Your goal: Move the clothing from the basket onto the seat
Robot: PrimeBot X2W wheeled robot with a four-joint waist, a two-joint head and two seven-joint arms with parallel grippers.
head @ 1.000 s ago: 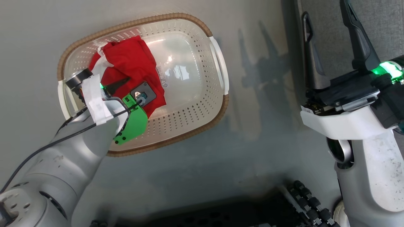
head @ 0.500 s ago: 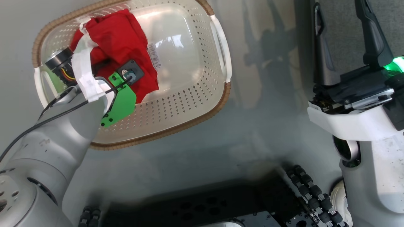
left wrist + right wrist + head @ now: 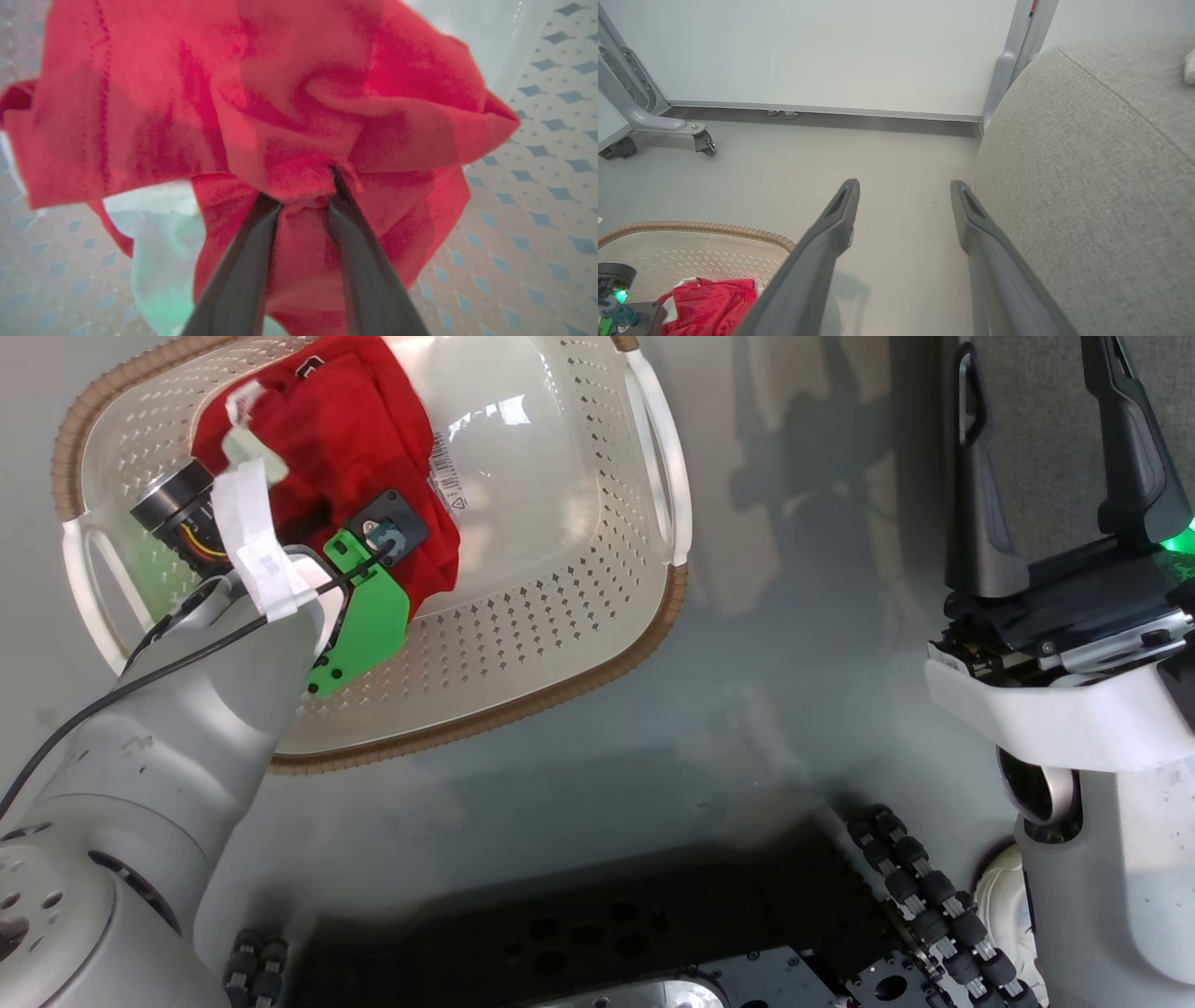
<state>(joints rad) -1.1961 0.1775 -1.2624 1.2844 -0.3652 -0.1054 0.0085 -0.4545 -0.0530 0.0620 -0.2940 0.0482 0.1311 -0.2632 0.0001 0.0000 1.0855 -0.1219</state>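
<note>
Red clothing (image 3: 345, 439), head view: bunched in the far left corner of the cream basket (image 3: 523, 644); beside it is a barcode label (image 3: 446, 476), print unreadable. Left wrist view: left gripper (image 3: 303, 186) pinching a fold of clothing. Right wrist view: right gripper (image 3: 904, 186) spread, empty, just beside the grey seat (image 3: 1087, 163).

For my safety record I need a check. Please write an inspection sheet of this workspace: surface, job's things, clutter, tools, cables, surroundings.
Surface: grey floor, smooth.
Job's things: red clothing bunched in the basket; seat stands apart, at the right.
Clutter: nothing seen.
Tools: left tool pinches a fold of clothing; right tool open, empty.
Cables: black cable along the left forearm.
Surroundings: white wall, wheeled frame leg.
</note>
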